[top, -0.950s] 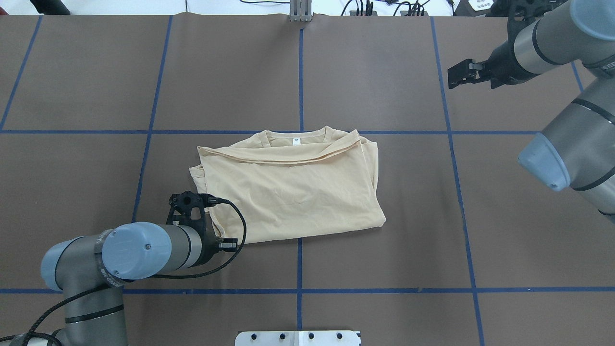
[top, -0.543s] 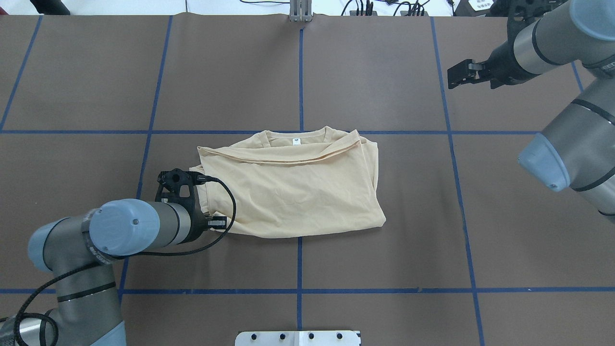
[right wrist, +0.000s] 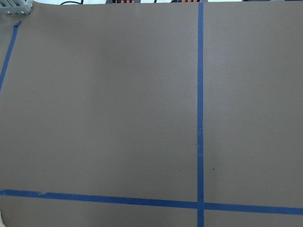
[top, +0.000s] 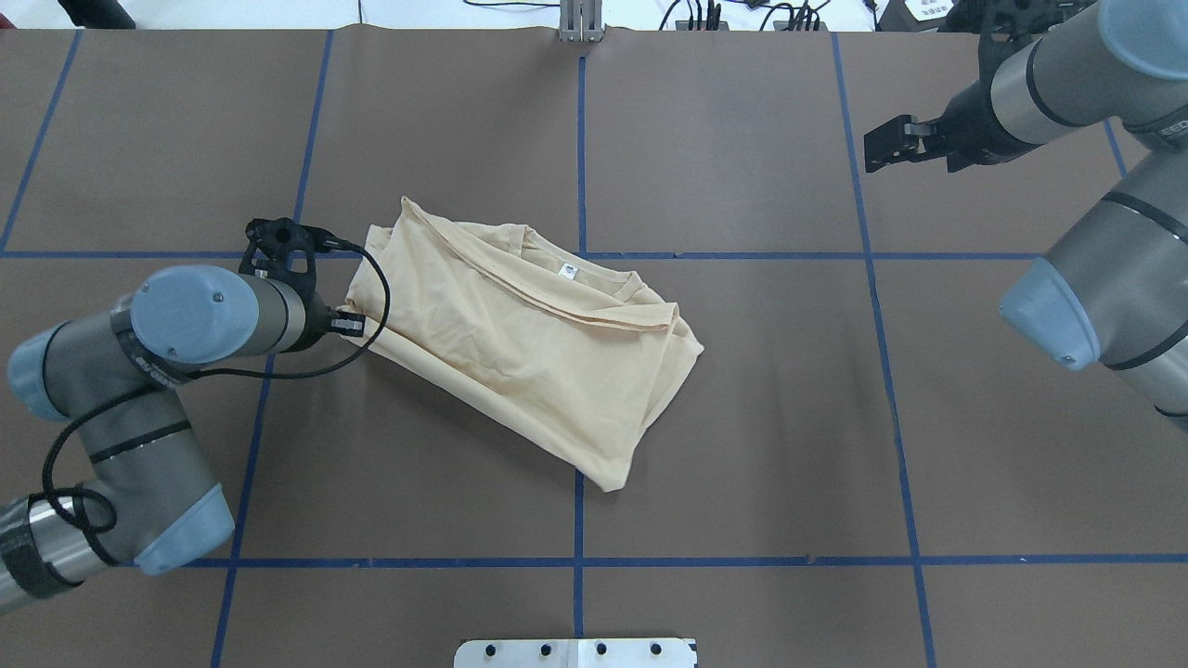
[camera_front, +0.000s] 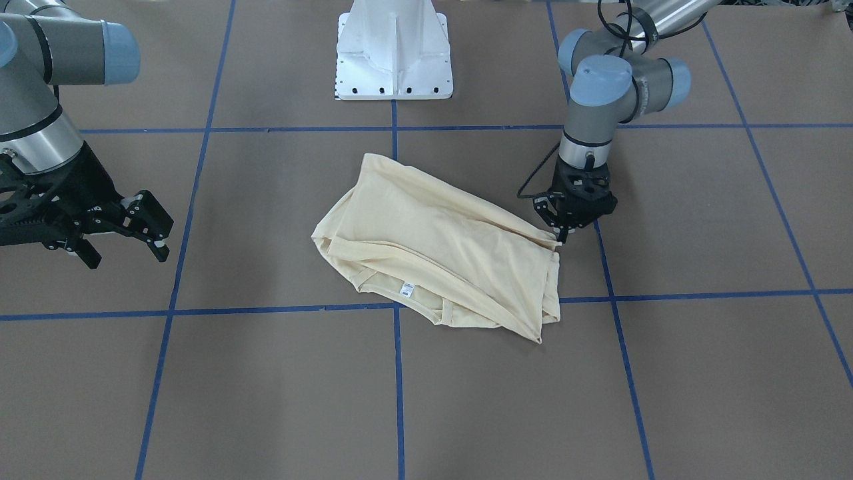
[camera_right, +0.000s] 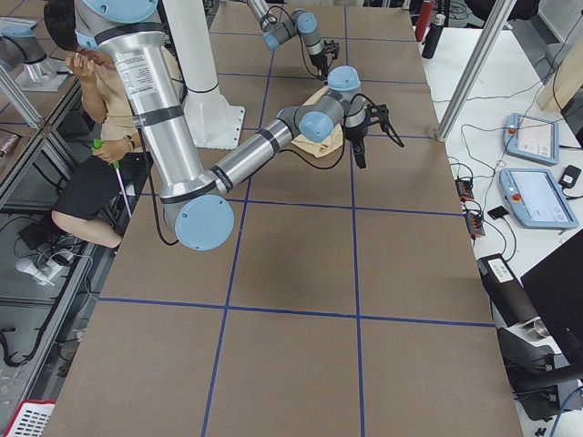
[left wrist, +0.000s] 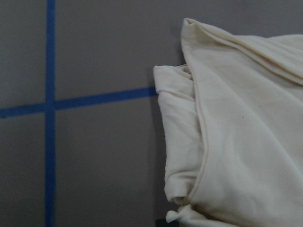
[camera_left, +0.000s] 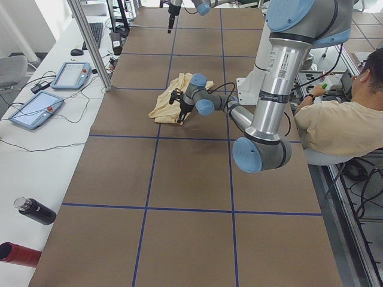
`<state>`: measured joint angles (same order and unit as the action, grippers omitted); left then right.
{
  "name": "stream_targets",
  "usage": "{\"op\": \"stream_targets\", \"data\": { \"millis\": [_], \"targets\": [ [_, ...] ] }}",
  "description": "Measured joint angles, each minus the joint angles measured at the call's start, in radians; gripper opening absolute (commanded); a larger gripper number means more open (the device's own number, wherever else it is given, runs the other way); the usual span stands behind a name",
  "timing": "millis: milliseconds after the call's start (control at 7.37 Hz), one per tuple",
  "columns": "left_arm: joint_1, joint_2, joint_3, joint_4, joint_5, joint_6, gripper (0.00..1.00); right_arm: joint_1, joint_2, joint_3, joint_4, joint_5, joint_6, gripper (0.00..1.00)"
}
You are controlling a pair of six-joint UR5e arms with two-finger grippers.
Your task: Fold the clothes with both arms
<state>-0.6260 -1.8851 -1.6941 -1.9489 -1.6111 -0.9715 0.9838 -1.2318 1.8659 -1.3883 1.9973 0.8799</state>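
T-shirt (top: 538, 343) corner pinched by fingers (camera_front: 562, 233) of left arm (camera_front: 586, 127), pointing down at a slant

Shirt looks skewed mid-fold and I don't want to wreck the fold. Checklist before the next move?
1. Hold by the left gripper: ok. It is shut on a corner of the T-shirt.
2. The right gripper free: ok. It is open, empty and well away from the shirt.
3. Shirt square to the blue tape lines: not ok. It lies diagonally.
4. Edge at the held corner tidy: not ok. An under layer pokes out, rolled.
5. The wrist cable clear of the cloth: cannot tell. In the overhead view it loops across the shirt's edge.
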Motion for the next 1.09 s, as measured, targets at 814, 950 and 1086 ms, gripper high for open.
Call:
{"op": "stream_targets", "data": {
  "millis": [814,950,1086],
  "targets": [
    [-0.257,-0.486,0.773,-0.284,0.014,0.309,0.99,-0.005,0.0,-0.003,0.0,0.001,0.022,1.0],
    [-0.271,-0.49,0.794,-0.313,0.014,0.369,1.0,-0.011,0.003,-0.006,0.0,0.0,0.026,1.0],
    [-0.284,-0.461,0.787,-0.358,0.01,0.421,1.0,-0.037,0.018,-0.011,0.0,-0.01,0.055,1.0]
  ]
}}
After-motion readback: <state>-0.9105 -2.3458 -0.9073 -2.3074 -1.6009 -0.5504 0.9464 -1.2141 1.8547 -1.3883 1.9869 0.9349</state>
